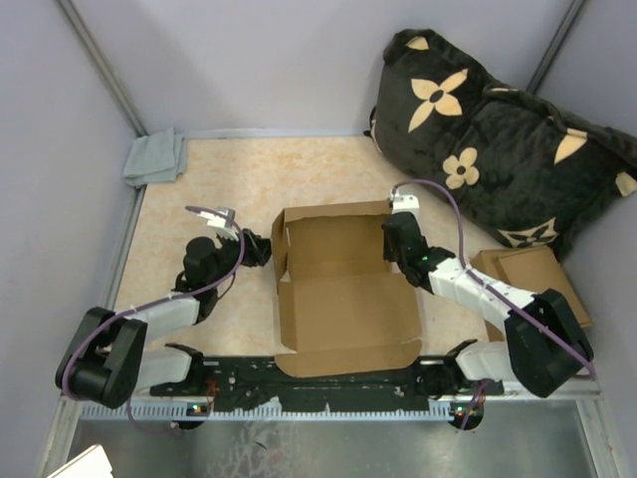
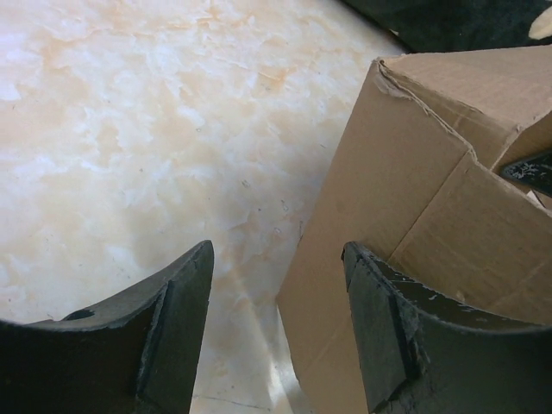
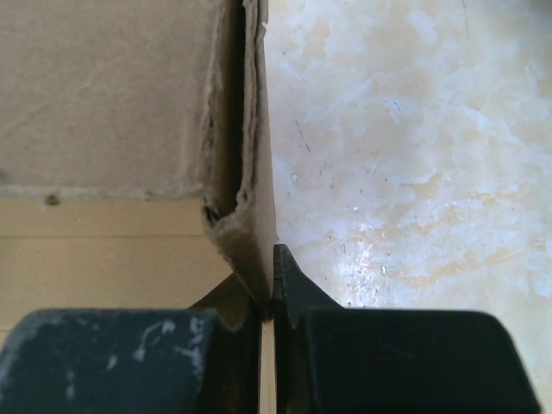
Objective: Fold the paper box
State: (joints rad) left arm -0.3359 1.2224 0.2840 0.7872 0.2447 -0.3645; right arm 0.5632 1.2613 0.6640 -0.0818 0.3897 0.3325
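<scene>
- Top external: the paper box [image 1: 343, 299] lies in the middle of the table [image 1: 219, 189] and is judged partly formed. The far tray walls stand, while the near lid panel and flaps lie flat. The left gripper [image 1: 261, 247] sits just beside its left wall, the right gripper [image 1: 398, 249] at its right wall.
- Left wrist: the jaws are spread with nothing between them. The wall beside them is plain brown corrugated board, creased, with a crumpled corner. The tabletop is glossy and marbled.
- Right wrist: the jaws are clenched on the doubled side wall's ragged edge.
</scene>
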